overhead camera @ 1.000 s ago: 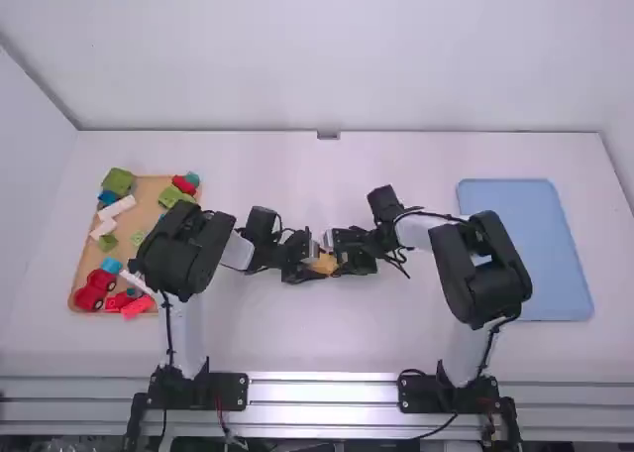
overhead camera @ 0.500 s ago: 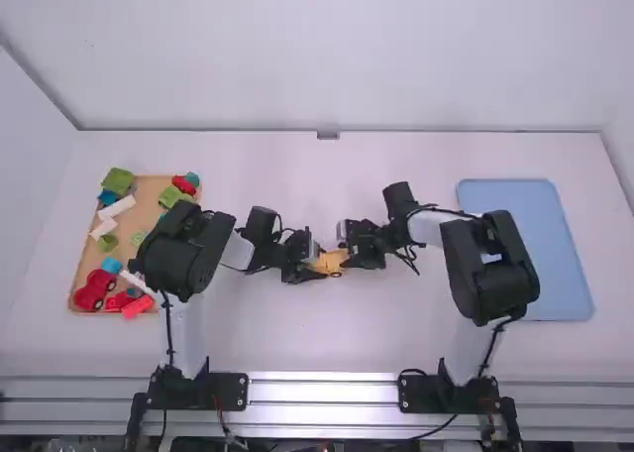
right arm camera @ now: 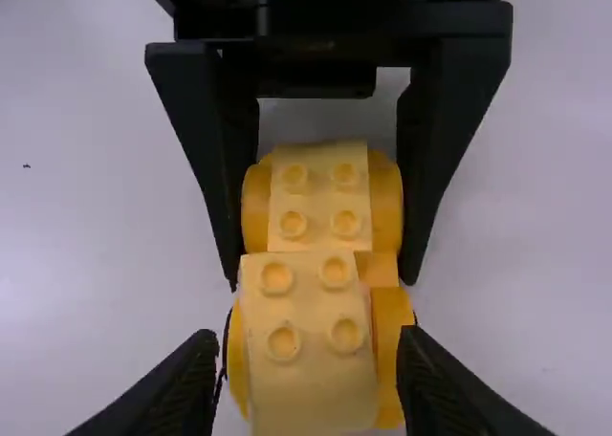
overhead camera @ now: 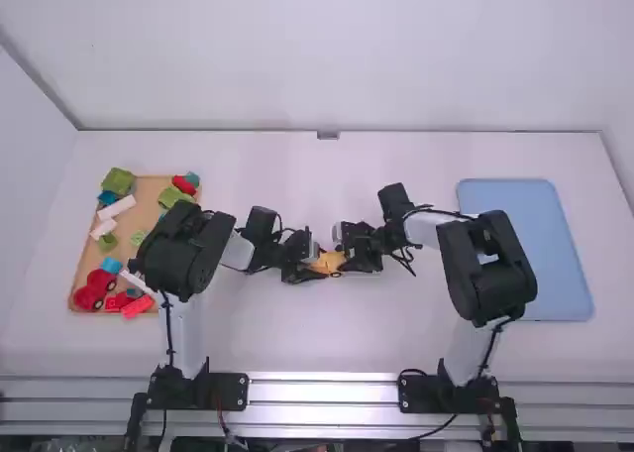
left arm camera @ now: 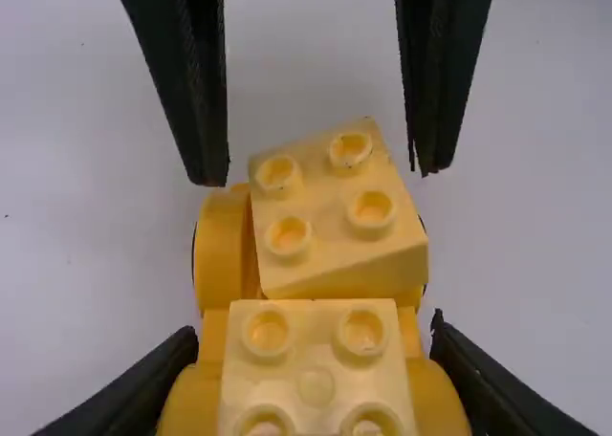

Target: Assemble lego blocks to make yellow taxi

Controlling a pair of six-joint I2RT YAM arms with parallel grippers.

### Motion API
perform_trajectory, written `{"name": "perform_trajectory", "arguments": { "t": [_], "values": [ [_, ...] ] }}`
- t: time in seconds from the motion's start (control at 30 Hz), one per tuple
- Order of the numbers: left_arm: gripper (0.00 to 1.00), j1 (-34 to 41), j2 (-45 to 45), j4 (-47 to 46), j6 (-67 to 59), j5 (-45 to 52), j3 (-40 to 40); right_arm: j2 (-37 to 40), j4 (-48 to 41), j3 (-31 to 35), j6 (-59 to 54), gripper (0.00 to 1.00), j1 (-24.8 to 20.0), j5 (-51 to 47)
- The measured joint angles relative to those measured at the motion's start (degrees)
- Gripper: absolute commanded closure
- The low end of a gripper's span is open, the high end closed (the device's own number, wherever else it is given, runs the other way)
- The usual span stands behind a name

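Nearest, the black metal bases of the left arm [overhead camera: 198, 391] and right arm [overhead camera: 449, 393] stand at the edge of the smooth white table [overhead camera: 267, 343]. Beyond them, near the middle, lies the orange-yellow plastic wheeled taxi base [overhead camera: 330, 262]. The left pincer [overhead camera: 317, 271] is clamped on one end's rounded sides, a pale yellow studded plastic block [left arm camera: 316, 345] between its fingers. At the other end, a pale yellow sloped plastic block [left arm camera: 344, 273] sits turned askew on the base. The right pincer [overhead camera: 343, 253] stands around that end, its fingers apart.

Left of the left pincer, a tan rectangular tray [overhead camera: 149, 192] holds a red wheeled plastic piece [overhead camera: 89, 293] at its near end, then white plastic blocks [overhead camera: 117, 206] and green plastic blocks [overhead camera: 117, 181] farther off. Far to the right lies a flat blue rectangular tray [overhead camera: 525, 224]. A plain white wall [overhead camera: 327, 56] rises behind.
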State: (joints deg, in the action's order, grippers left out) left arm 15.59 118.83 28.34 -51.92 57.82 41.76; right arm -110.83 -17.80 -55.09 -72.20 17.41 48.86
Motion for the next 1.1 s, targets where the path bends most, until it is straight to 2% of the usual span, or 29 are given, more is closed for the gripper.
{"name": "perform_trajectory", "arguments": {
  "t": [0.17, 0.3, 0.57, 0.77, 1.1],
  "values": [
    [0.53, 0.0, 0.0, 0.0, 0.0, 0.0, 0.0, 0.0, 0.4, 0.0, 0.0, 0.47, 0.8, -0.5],
    [0.53, 0.0, 0.0, 0.0, 0.0, 0.0, 0.0, 0.0, 2.2, 0.0, 1.2, 0.55, 1.6, -1.1],
    [0.54, 0.0, 0.0, 0.0, 0.0, 0.0, 0.0, 0.0, 2.5, 0.0, 1.8, 0.59, 1.0, -1.3],
    [0.54, 0.0, 0.0, 0.0, 0.0, 0.0, 0.0, 0.0, 2.4, 0.0, 1.7, 0.68, 1.2, -1.4],
    [0.54, 0.0, 0.0, 0.0, 0.0, 0.0, 0.0, 0.0, 3.5, 0.0, 1.7, 0.67, 1.5, -1.9]
  ]
}}
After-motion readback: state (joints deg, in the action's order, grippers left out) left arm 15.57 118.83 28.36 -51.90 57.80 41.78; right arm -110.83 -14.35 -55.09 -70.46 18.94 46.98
